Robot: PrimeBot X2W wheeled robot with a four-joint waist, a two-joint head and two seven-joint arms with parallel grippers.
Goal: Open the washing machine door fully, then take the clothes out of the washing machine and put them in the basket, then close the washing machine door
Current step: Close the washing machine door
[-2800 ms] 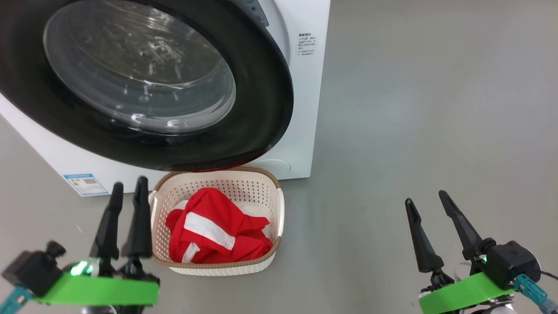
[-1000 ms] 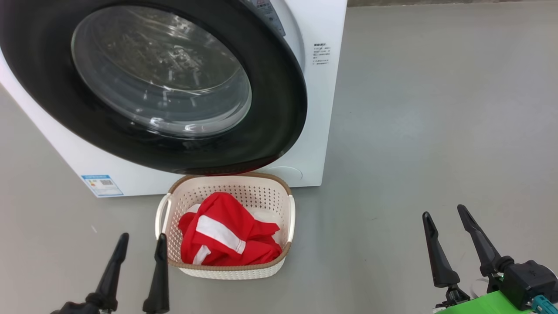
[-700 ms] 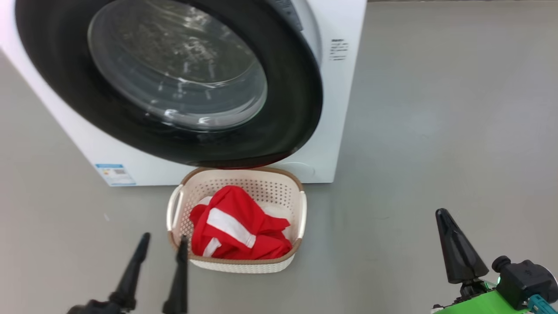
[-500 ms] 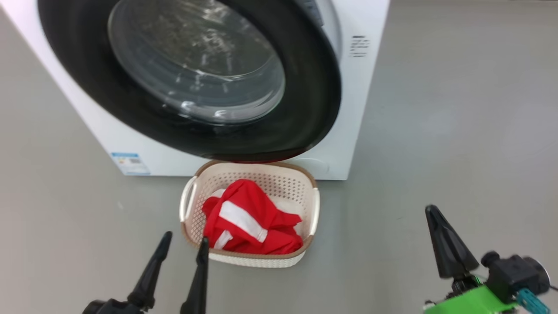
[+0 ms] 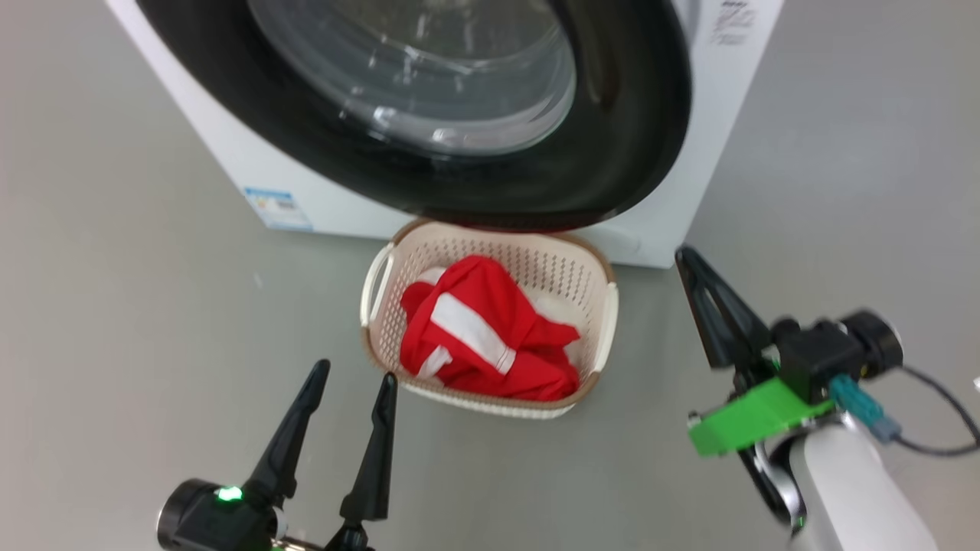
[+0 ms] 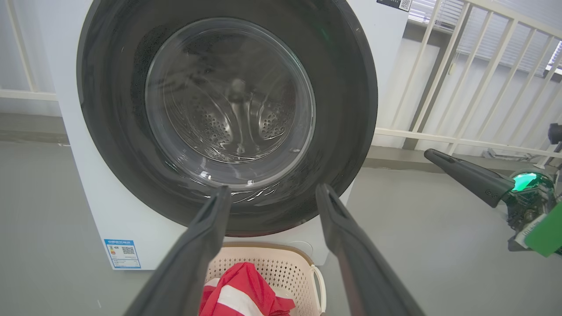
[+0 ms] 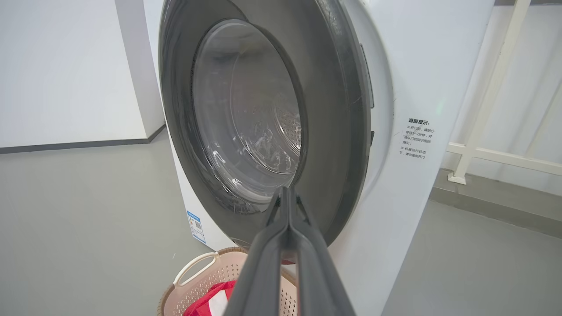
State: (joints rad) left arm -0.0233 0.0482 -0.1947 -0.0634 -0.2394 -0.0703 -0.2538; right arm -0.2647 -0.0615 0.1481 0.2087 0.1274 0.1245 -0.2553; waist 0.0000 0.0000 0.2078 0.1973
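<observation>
Floor [image 5: 115,306]: plain grey, carrying the machine and the basket.
Washing machine [image 5: 716,130]: white front-loader at 12 o'clock in the head view. Through the glass the steel drum [image 6: 232,118] looks bare, so the unloading reads as finished.
Washing machine door [image 5: 429,84]: swung to, its black rim lying against the machine's front. The right wrist view shows a thin seam along its 3 o'clock edge, and whether the latch has caught cannot be told. If it has, the whole task is done. If not, one firm push is all that remains.
Basket [image 5: 609,325]: on the floor at 6 o'clock of the door, its back rim tucked under the door's lower edge.
Clothes [image 5: 490,337]: red with white stripes, bunched inside the basket, so that step looks complete.
Right tool [image 5: 687,256]: clenched on nothing, fingers pressed into a single point, at 3 o'clock of the basket, apart from both basket and door.
Left tool [image 5: 355,370]: released, fingers spread and empty, at 7 o'clock of the basket, near its corner.
</observation>
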